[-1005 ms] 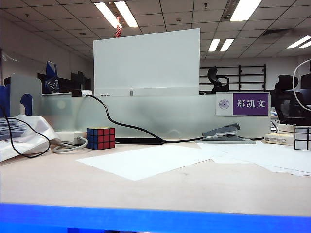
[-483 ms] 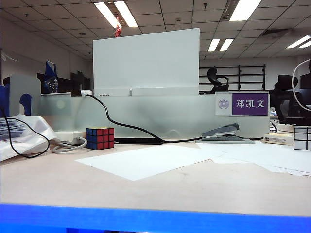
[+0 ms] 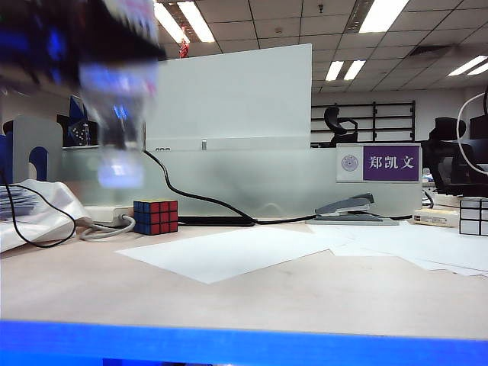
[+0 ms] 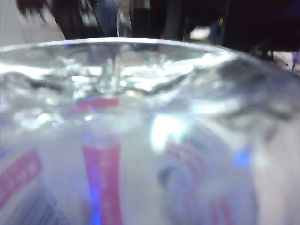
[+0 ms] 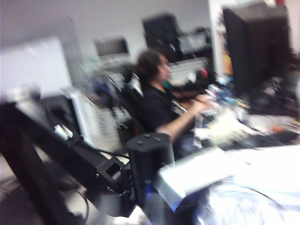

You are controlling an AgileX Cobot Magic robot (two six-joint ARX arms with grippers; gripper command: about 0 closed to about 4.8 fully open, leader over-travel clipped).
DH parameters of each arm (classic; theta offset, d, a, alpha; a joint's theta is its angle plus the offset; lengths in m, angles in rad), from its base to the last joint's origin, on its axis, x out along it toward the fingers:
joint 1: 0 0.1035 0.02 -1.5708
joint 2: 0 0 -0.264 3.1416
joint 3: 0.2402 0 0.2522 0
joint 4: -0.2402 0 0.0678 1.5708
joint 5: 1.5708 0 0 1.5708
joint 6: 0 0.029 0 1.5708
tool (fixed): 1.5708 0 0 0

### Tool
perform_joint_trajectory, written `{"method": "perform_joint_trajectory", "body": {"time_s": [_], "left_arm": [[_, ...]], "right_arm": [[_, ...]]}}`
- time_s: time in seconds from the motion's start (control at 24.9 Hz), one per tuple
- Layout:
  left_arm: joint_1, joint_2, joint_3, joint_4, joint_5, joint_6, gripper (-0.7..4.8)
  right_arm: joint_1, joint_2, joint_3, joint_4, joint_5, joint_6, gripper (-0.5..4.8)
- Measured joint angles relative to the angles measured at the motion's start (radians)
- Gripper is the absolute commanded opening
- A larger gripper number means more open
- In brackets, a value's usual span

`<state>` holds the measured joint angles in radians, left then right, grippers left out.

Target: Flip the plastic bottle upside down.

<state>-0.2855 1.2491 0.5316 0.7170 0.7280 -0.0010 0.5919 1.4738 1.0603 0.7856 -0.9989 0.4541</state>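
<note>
Newly arrived at the exterior view's upper left, the blurred left gripper (image 3: 114, 84) seems to hold the plastic bottle (image 3: 116, 130) above the desk; its red-edged label (image 4: 101, 173) is unreadable. Right gripper's claw state: cannot tell. A purple nameplate (image 3: 390, 162) reads 郑凯文.

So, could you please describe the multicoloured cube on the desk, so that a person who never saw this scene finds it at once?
Start at the tall white board standing behind the desk and follow the black cable down from its left end. Beside the cable, on the left of the desk, sits the multicoloured cube. Its red, blue and yellow squares distinguish it from the black-and-white cube at the right edge.
</note>
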Motion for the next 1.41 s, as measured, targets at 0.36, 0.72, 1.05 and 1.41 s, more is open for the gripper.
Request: {"method": "perform_joint_trajectory", "body": {"time_s": [0.36, 0.72, 1.05, 1.41], "left_arm": [[-0.001, 0.406, 0.006, 0.365, 0.098, -0.005, -0.06], [-0.002, 0.605, 0.020, 0.608, 0.100, 0.138, -0.06], [-0.002, 0.651, 0.021, 0.706, 0.091, 0.056, 1.33], [-0.002, 0.658, 0.019, 0.709, 0.098, 0.017, 4.48]], "right_arm": [[-0.092, -0.003, 0.000, -0.090, 0.006, -0.093, -0.06], [-0.088, -0.003, 0.000, -0.096, 0.006, -0.089, -0.06], [-0.087, -0.003, 0.000, -0.133, -0.002, -0.085, -0.06], [-0.087, -0.003, 0.000, -0.133, -0.007, -0.082, -0.06]]}}
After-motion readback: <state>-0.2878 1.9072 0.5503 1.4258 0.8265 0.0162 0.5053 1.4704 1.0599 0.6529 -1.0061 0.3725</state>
